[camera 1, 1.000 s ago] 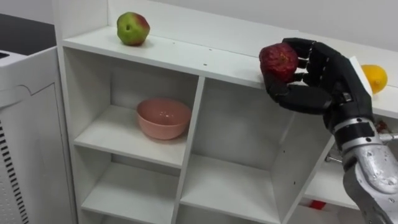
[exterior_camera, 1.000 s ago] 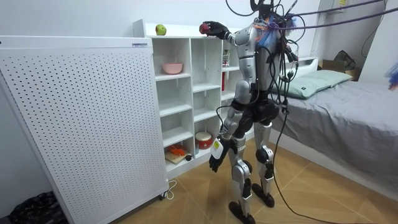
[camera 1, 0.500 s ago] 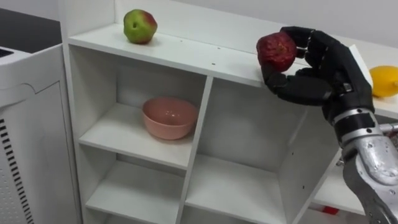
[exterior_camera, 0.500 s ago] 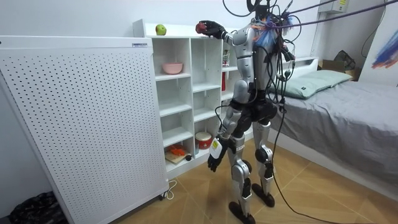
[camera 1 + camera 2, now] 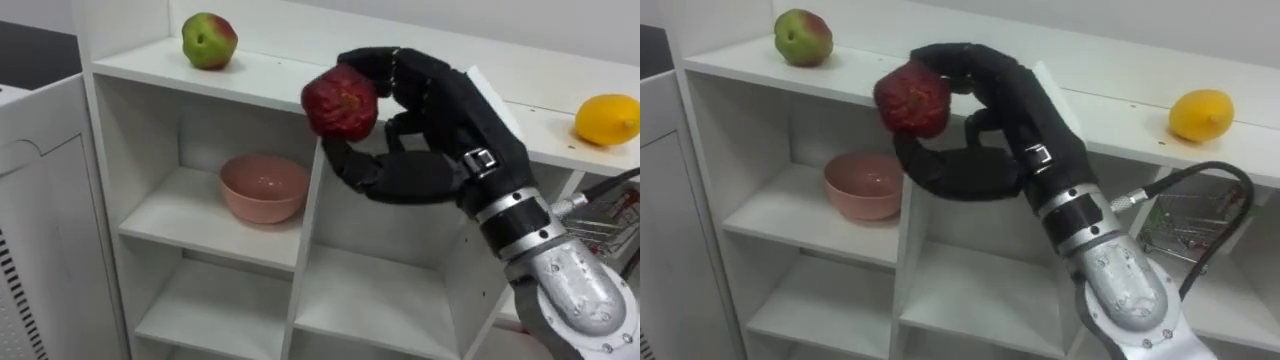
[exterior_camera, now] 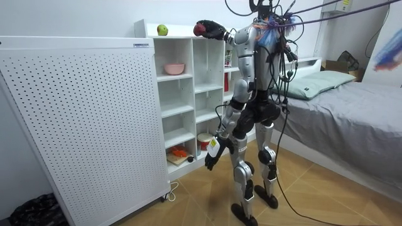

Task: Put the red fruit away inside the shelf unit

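My right hand [image 5: 425, 125] [image 5: 985, 115] is shut on a dark red fruit [image 5: 341, 102] [image 5: 912, 100], holding it in front of the top board of the white closet [image 5: 270, 80], near its middle. A green and red apple [image 5: 209, 41] [image 5: 803, 37] rests on the top board at the left. A yellow lemon [image 5: 606, 119] [image 5: 1201, 114] lies on the same board at the right. In the room view I stand facing the closet [image 6: 188, 100], right hand [image 6: 210, 28] raised with the red fruit [image 6: 200, 28]; my left hand [image 6: 211, 161] hangs by my thigh.
A pink bowl [image 5: 263, 187] sits on the upper left shelf. Other shelves near it look bare. A white perforated panel [image 6: 81, 125] stands on the room view's left of the closet. A bed [image 6: 352, 107] lies behind me. Lower shelves hold small items [image 6: 205, 140].
My right hand has carried the red fruit leftward along the top board, away from the lemon and nearer the apple. My left arm swung slightly.
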`<state>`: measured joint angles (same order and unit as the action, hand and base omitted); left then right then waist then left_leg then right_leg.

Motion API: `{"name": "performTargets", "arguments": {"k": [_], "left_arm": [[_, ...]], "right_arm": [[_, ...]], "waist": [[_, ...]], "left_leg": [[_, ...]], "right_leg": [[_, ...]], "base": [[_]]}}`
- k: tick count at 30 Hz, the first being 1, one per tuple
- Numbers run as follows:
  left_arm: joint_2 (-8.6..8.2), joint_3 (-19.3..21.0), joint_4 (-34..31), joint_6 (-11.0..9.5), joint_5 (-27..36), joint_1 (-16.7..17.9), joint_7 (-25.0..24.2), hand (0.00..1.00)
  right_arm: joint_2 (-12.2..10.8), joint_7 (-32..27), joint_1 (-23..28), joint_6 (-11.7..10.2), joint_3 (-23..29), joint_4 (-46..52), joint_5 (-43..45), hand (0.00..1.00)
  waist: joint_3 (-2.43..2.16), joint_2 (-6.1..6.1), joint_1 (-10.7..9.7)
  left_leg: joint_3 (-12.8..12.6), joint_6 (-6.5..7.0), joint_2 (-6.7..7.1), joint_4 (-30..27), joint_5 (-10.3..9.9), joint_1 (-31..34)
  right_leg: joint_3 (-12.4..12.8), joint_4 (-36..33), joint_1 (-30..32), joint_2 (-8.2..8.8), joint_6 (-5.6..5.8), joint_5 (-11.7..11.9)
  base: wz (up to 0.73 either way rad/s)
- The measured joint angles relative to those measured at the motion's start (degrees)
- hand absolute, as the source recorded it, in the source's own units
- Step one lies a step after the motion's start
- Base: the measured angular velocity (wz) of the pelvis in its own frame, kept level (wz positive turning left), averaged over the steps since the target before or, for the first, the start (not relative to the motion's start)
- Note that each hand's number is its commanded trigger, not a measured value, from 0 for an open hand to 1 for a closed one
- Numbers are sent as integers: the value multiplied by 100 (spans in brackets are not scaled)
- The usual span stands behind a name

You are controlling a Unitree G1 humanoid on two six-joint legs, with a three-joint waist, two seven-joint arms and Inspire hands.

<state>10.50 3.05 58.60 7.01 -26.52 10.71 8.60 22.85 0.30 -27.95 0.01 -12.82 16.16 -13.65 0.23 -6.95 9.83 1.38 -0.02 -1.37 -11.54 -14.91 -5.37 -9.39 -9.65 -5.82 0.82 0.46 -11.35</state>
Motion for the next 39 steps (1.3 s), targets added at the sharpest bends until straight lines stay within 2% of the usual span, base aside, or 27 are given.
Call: {"name": "performTargets", "arguments": {"k": [3,7,10,15,18,21,24,26,27,31,32,33,35,37,39], "left_arm": [[26,-190,96,7,123,-2,53,0],[50,-473,254,-7,135,-108,207,0],[65,-665,443,-9,225,-250,207,0],[127,-1043,701,-122,446,-480,206,0],[147,-1127,929,-168,648,-626,206,0],[153,-1128,1226,-268,953,-813,211,0],[180,-1222,1332,-345,1294,-842,250,0],[157,-1240,1462,-414,1446,-908,248,0],[158,-1239,1491,-437,1480,-932,249,0],[166,-1289,1530,-496,1591,-999,315,0],[161,-1314,1529,-496,1592,-1005,315,0],[161,-1353,1526,-495,1591,-997,315,0],[169,-1384,1490,-490,1605,-987,316,0],[191,-1596,1458,-528,1868,-989,343,0],[198,-1739,1450,-535,2054,-990,374,0]], "right_arm": [[-101,235,104,17,-353,30,22,100],[-330,518,500,139,-788,-33,317,100],[-437,636,607,140,-1003,-310,313,100],[-773,769,863,131,-1241,-922,407,100],[-936,853,1015,127,-1309,-1521,595,100],[-934,844,1017,126,-1276,-2271,609,100],[-914,789,1074,125,-1286,-2848,1017,100],[-934,656,1075,73,-1204,-3345,1556,100],[-934,598,1075,65,-1169,-3485,1662,100],[-876,308,1071,40,-859,-3881,2107,100],[-875,247,1062,-18,-812,-3943,2112,100],[-876,115,1061,-96,-777,-4094,2111,100],[-872,-47,1062,-114,-774,-4297,2107,100],[-820,-210,1017,-172,-767,-4506,2093,100],[-797,-285,925,-199,-719,-4703,2106,100]], "waist": [[-29,80,3],[-33,125,24],[-28,136,43],[2,191,56],[41,238,60],[74,281,-15],[89,285,15],[148,346,-24],[160,358,-29],[226,277,-19],[241,277,-11],[246,265,-12],[249,244,-9],[252,244,17],[249,238,1]], "left_leg": [[-75,0,-2,-3,0,25],[-125,6,-3,-4,17,107],[-141,-4,-5,-18,52,188],[-168,-11,-12,-128,76,436],[-162,-11,-14,-232,80,617],[-133,-10,-5,-461,79,969],[-184,-9,-5,-669,79,1344],[-220,-7,7,-1057,76,1772],[-222,-4,15,-1140,74,1884],[-291,87,109,-1823,-43,2773],[-275,82,105,-1944,-63,2915],[-241,78,94,-2140,-109,3142],[-191,65,94,-2501,-196,3436],[-118,47,75,-3002,-331,3900],[-56,42,80,-3240,-334,4233]], "right_leg": [[-7,1,32,5,0,0],[13,-10,126,9,-3,2],[65,-13,213,7,-29,32],[47,-130,480,13,-49,50],[23,-244,672,23,-62,61],[-172,-470,982,85,-62,59],[-164,-756,1411,123,-64,58],[-236,-1132,1803,203,-84,37],[-251,-1244,1913,229,-107,12],[-188,-2103,2847,420,-158,-324],[-188,-2226,2985,427,-161,-331],[-199,-2417,3171,440,-193,-376],[-242,-2711,3410,491,-233,-528],[-290,-3155,3823,519,-262,-666],[-342,-3375,4102,548,-289,-683]], "base": [[-11],[-5],[-3],[-1],[0],[11],[-2],[6],[17],[13],[10],[14],[17],[18],[16]]}}
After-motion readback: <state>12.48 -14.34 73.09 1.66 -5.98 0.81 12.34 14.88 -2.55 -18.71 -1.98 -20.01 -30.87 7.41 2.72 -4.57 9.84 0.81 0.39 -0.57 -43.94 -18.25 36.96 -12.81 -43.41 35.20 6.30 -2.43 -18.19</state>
